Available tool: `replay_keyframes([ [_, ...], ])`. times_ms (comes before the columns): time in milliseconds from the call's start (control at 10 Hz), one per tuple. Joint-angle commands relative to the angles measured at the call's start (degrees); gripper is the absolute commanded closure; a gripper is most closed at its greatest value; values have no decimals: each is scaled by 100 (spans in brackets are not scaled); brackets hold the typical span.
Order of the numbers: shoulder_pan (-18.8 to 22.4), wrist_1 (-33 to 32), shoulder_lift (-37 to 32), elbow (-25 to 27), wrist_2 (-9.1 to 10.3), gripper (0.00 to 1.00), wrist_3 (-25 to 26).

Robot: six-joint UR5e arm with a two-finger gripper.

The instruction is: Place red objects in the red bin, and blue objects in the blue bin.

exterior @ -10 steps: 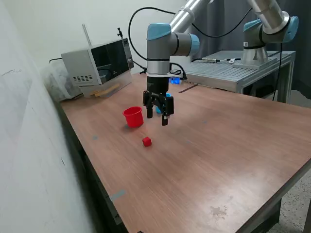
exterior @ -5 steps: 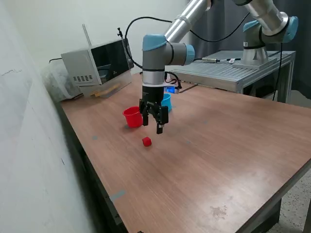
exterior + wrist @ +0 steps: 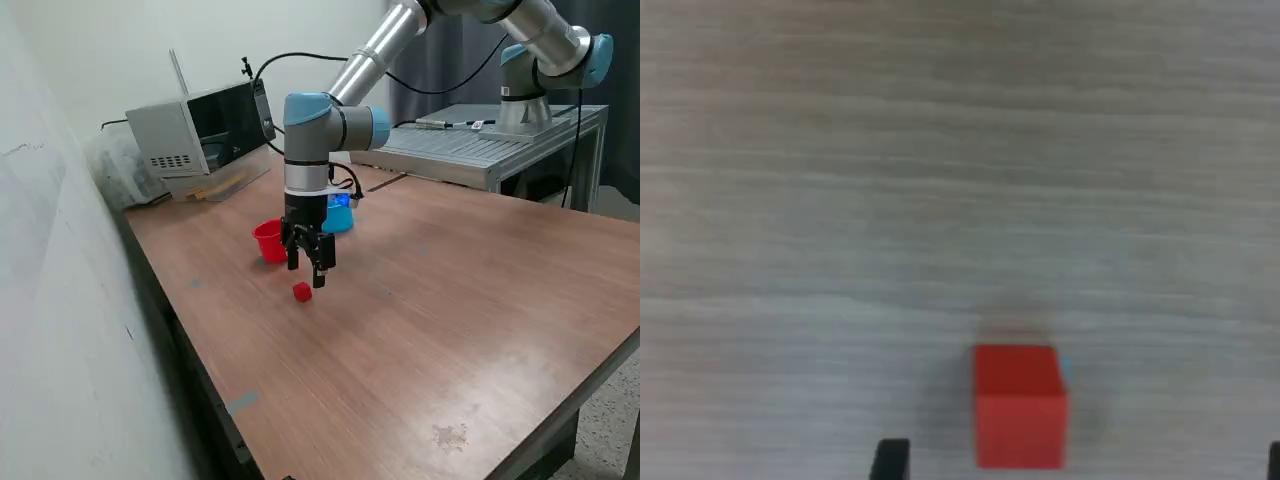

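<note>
My claw (image 3: 307,270) hangs above the wooden table (image 3: 450,320), fingers apart, nothing held. Small solid red cube (image 3: 302,291) (image 3: 1018,405) rests flat just below, near the tapered red plastic cup (image 3: 270,241); light blue plastic cup (image 3: 338,214) sits behind. Risk: cube looks off-centre between my fingers, so a straight descent could clip and nudge it. Cube has no long axis; faces roughly square to the fingers.

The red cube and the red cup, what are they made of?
The red cube looks like solid matte plastic or painted wood; its flat, dull faces leave that open. The red cup looks like thin, smooth plastic, judging by its even colour and rolled rim.
</note>
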Motion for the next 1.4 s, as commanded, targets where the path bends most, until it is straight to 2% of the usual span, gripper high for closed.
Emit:
replay_keyframes([
  [0,-108,-31,90,-42,-2,0,0],
  [300,-109,-75,196,-94,-2,0,0],
  [400,-109,-75,205,-94,-2,100,0],
  [1100,-100,-49,188,-68,-46,100,-26],
  [1300,-56,-31,-196,106,-55,100,-26],
])
